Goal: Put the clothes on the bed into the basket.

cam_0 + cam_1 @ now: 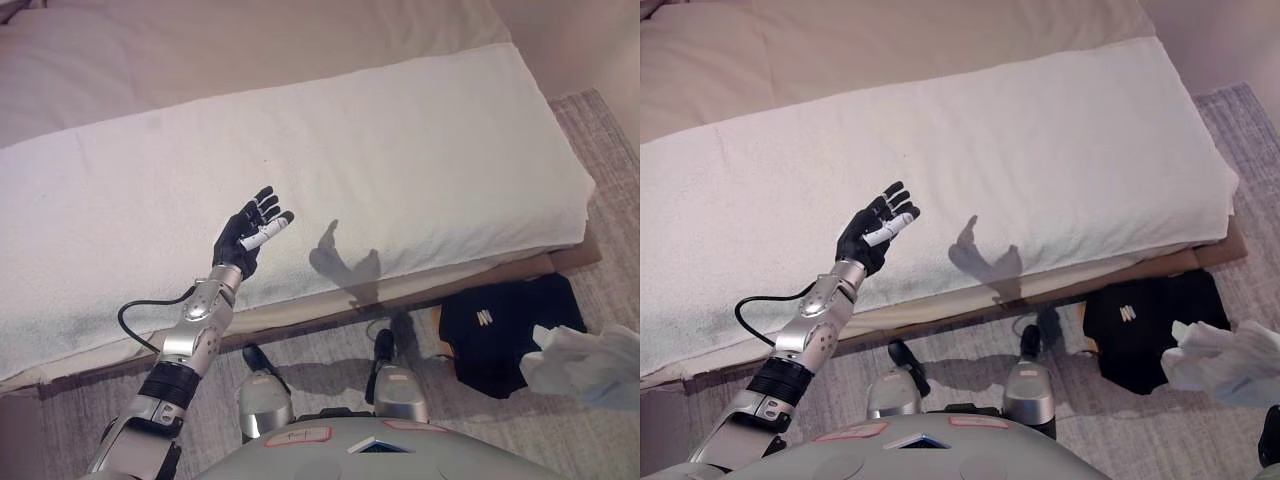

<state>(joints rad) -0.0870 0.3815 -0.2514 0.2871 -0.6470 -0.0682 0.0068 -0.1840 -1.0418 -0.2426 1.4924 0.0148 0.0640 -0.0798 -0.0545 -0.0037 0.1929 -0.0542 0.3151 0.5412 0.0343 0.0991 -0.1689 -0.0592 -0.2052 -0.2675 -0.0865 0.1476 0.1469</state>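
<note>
My left hand (250,232) is raised over the front part of the bed (400,150), palm facing inward, its fingers spread and straight, holding nothing. The bed top shows only its white cover. On the floor at the right lies a black garment (505,325) with a small white mark. A crumpled white cloth (585,365) sits at the right edge, overlapping the black garment. A dark sliver of my right hand (1272,432) shows at the edge just under that cloth. No basket is plainly seen in either view.
A tan bed base (570,258) runs along the front under the white cover. A beige blanket (200,50) covers the far side of the bed. Grey patterned carpet (330,355) lies between me and the bed.
</note>
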